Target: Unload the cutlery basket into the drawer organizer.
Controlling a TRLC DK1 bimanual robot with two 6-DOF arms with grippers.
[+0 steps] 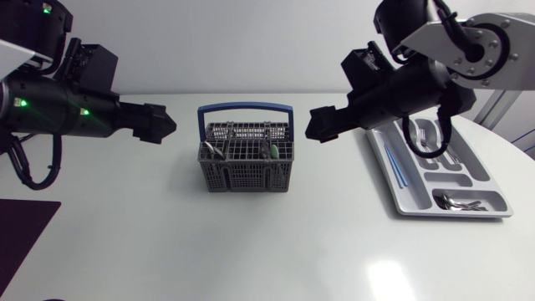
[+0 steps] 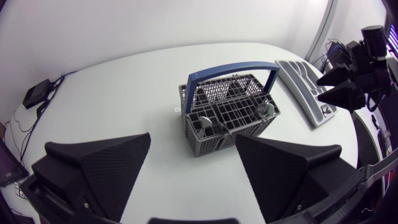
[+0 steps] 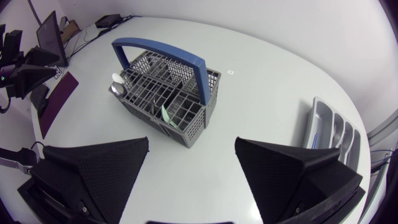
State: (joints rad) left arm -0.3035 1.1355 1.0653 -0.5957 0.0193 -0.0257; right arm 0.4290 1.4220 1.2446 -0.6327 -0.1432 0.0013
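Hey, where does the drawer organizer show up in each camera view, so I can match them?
Head view: drawer organizer right of the basket, partly under the right arm.
Left wrist view: drawer organizer beyond the basket, beside the right hand.
Right wrist view: drawer organizer ahead of the right hand, on the side away from the basket.
Shared landmark: the basket's blue handle, in all three.

We see a white table (image 1: 251, 251) with a rounded edge. Its top is smooth and glossy, and a bright patch of reflected light shows near the front. A dark maroon mat (image 1: 21, 238) lies flat at the table's left side, partly cut off by the head view's edge. A tiny dark mark (image 3: 231, 71) sits on the bare top, well apart from the mat.
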